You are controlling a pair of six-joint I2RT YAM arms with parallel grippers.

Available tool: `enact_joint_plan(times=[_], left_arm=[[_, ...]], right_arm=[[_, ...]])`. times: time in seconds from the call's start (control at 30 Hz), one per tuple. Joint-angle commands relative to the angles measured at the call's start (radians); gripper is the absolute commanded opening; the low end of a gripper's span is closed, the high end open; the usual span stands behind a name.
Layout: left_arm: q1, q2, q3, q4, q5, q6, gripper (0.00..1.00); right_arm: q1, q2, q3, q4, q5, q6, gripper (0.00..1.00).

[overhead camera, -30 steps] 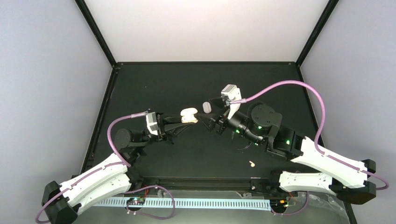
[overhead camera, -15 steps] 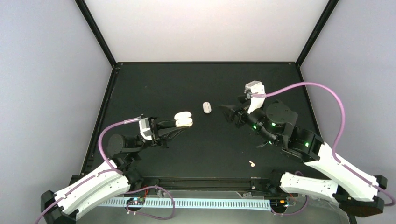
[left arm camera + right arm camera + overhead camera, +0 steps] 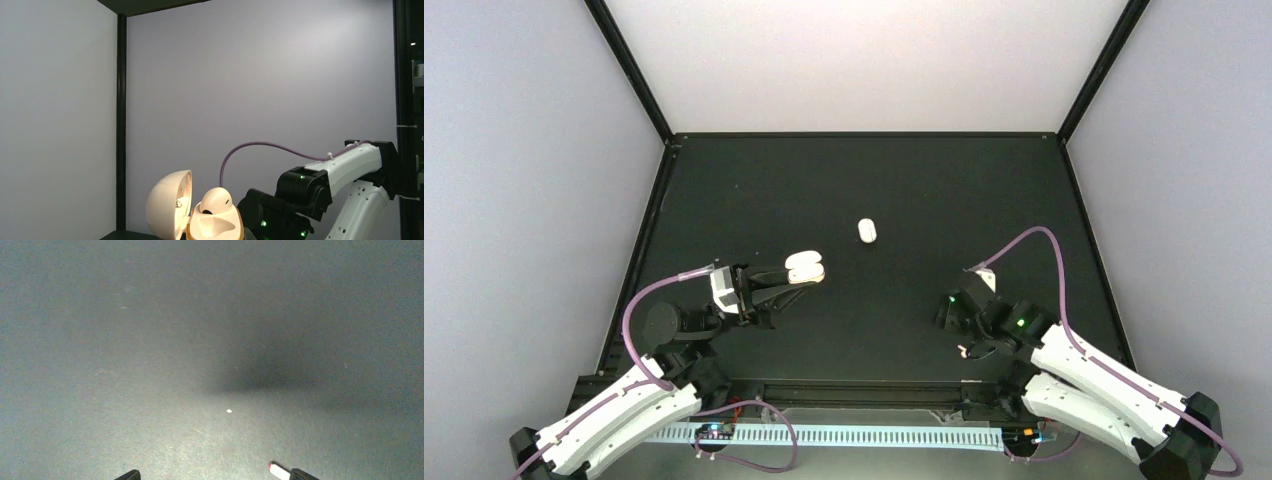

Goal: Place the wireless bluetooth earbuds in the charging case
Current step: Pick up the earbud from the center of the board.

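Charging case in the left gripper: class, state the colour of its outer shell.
The charging case is glossy cream-white; left wrist view shows it best.

A matte black worktop (image 3: 874, 180) fills a booth with pale grey walls (image 3: 524, 150) and black corner posts (image 3: 629, 70). A small pale oval lump (image 3: 867, 230) lies on the worktop near its middle. A white toothed strip (image 3: 854, 437) runs along the near edge. The right wrist view shows a tiny white speck (image 3: 229, 411) on the dark surface.

Charging case (image 3: 169, 210): cream-white, tan inner rim. Counter (image 3: 904, 190): matte black. Cable (image 3: 260, 143): purple. Walls (image 3: 524, 150): pale lilac-grey.
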Motion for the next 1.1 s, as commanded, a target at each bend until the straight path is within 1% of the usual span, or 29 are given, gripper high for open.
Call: enact_joint_plan(times=[0.0, 0.1, 0.27, 0.43, 0.6, 0.9, 1.07], left_arm=[[-0.006, -0.04, -0.015, -0.007, -0.013, 0.002, 0.02], [-0.007, -0.057, -0.024, -0.008, -0.017, -0.007, 0.02], [-0.007, -0.071, -0.032, 0.006, -0.005, -0.019, 0.01], [-0.007, -0.056, -0.035, 0.027, 0.01, -0.036, 0.02], [-0.007, -0.047, -0.037, 0.042, 0.015, -0.043, 0.02], [-0.006, -0.057, -0.037, 0.028, 0.014, -0.041, 0.02], [-0.006, -0.057, -0.037, 0.027, 0.017, -0.042, 0.01]], right_arm=[[-0.013, -0.037, -0.06, -0.038, -0.013, 0.251, 0.77], [-0.051, -0.05, -0.123, -0.007, -0.04, 0.305, 0.77], [-0.09, -0.09, -0.213, 0.041, -0.067, 0.392, 0.71], [-0.091, -0.133, -0.245, 0.004, -0.062, 0.444, 0.65], [-0.091, -0.164, -0.249, -0.043, -0.065, 0.457, 0.6], [-0.091, -0.162, -0.258, -0.115, -0.105, 0.431, 0.54], [-0.092, -0.143, -0.259, -0.105, -0.111, 0.41, 0.44]])
